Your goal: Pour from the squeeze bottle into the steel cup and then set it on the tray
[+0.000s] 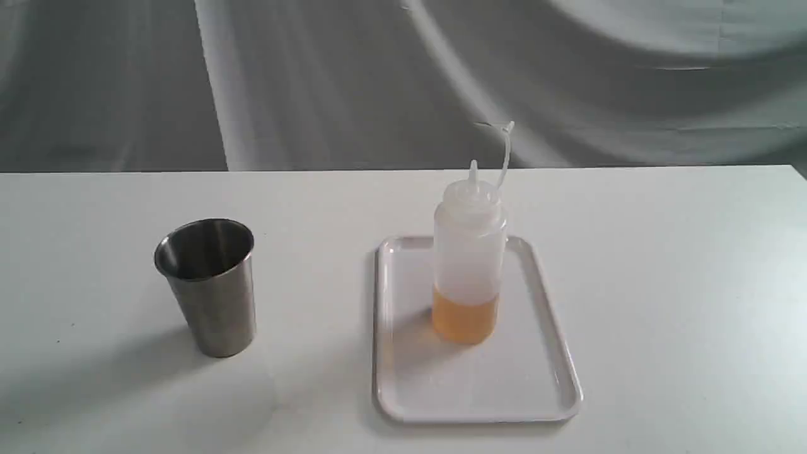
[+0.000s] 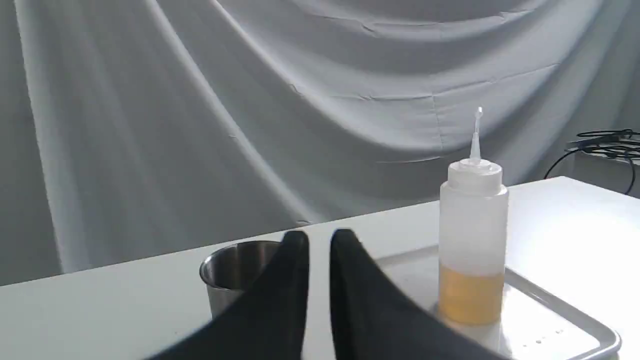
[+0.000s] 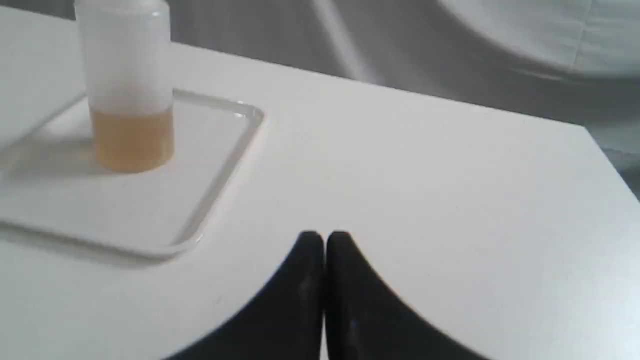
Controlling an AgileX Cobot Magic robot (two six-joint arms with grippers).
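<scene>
the left gripper (image 2: 320, 239) had its two black fingers (image 2: 287, 300) drawn almost together, with only a narrow slot between them, and it gripped nothing. it hung above the white table (image 1: 662, 284). beyond its fingertips stood the steel cup (image 2: 232, 270), partly hidden behind one finger, upright and with its mouth open to the air.

the right gripper (image 3: 324, 236) was closed tighter, its fingers (image 3: 360, 310) parted by a mere hairline, and it too held nothing. it sat over bare tabletop, apart from the near corner of the tray (image 3: 60, 200).

the squeeze bottle (image 1: 468, 265) stood upright on the tray (image 1: 479, 384), near the tray's middle from front to back and roughly centred across its width. amber-orange liquid filled only the bottom part of the bottle; the rest of its whitish body looked empty. its nozzle (image 1: 473, 169) pointed straight up and was uncapped, with the thin cap strap (image 1: 506, 154) rising beside it and curling over at the top.

in the exterior view the steel cup (image 1: 208, 287) stood on the table well to the left of the tray, touching neither it nor the bottle. what lay inside the cup could not be made out. a grey draped cloth (image 1: 315, 82) hung behind the table, and the left wrist view showed some dark cables (image 2: 605, 142) past the table's far corner.
</scene>
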